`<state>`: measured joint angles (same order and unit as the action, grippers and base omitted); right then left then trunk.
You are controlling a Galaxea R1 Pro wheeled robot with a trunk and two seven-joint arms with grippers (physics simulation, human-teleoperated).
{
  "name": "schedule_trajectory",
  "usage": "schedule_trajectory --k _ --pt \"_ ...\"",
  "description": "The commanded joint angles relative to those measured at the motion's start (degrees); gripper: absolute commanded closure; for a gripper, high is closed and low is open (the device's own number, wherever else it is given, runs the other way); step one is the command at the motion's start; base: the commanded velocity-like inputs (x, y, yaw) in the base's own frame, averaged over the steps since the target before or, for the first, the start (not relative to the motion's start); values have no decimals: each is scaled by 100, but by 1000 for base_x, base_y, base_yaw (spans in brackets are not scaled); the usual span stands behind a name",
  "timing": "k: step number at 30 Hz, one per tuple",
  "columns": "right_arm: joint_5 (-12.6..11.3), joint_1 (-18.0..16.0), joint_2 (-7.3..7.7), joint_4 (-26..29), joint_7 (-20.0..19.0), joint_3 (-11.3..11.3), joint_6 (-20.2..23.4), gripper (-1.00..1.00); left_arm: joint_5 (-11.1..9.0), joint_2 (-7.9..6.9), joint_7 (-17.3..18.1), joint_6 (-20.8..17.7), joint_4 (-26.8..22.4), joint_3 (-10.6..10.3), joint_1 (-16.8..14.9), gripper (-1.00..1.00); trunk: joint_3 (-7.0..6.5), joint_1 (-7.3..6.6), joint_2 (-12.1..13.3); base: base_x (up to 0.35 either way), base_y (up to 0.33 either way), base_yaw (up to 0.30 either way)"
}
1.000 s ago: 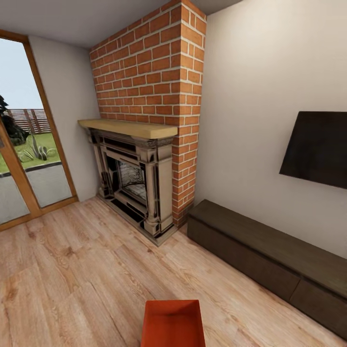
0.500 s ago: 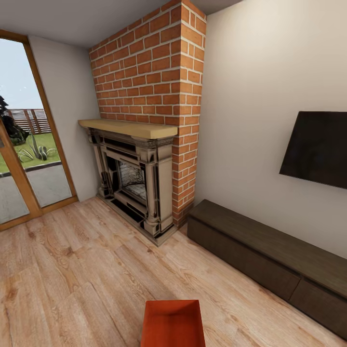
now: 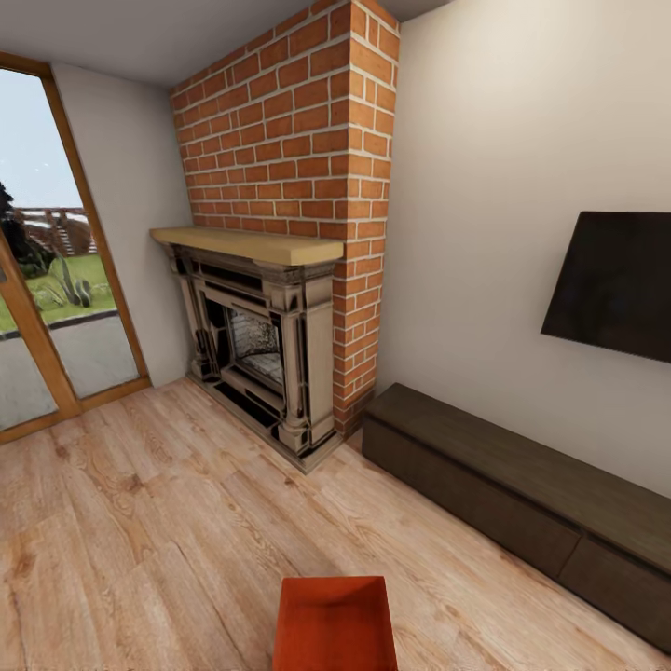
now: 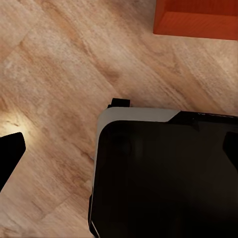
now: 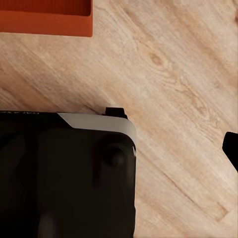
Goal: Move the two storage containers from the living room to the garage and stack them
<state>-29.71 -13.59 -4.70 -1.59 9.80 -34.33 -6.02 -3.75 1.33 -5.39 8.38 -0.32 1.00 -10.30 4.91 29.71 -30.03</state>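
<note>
The robot stands in the living room facing the brick fireplace (image 3: 280, 214) and the long dark cabinet (image 3: 522, 485), with one orange-red storage container (image 3: 334, 623) on the wood-plank floor (image 3: 140, 522) just ahead of its base, probably lined up for a pickup. Its near end is cut off by the head view's lower edge, and no second container is in view. Both wrist cameras look down past the dark base (image 4: 163, 178); dark slivers at their edges may be fingers, so whether either gripper is spread or closed cannot be told.
</note>
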Motion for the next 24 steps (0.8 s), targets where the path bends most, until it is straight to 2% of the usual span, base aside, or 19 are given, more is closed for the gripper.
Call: schedule_trajectory --k 1,24 --pt "-54 -8 -5 -17 3 -48 -30 -100 -38 0 -5 20 6 6 -6 -100 20 2 -10 0 0 0" --pt "-71 -7 4 -17 4 -52 -39 -100 31 -1 -6 23 -55 -19 -4 -100 233 2 -10 0 0 0"
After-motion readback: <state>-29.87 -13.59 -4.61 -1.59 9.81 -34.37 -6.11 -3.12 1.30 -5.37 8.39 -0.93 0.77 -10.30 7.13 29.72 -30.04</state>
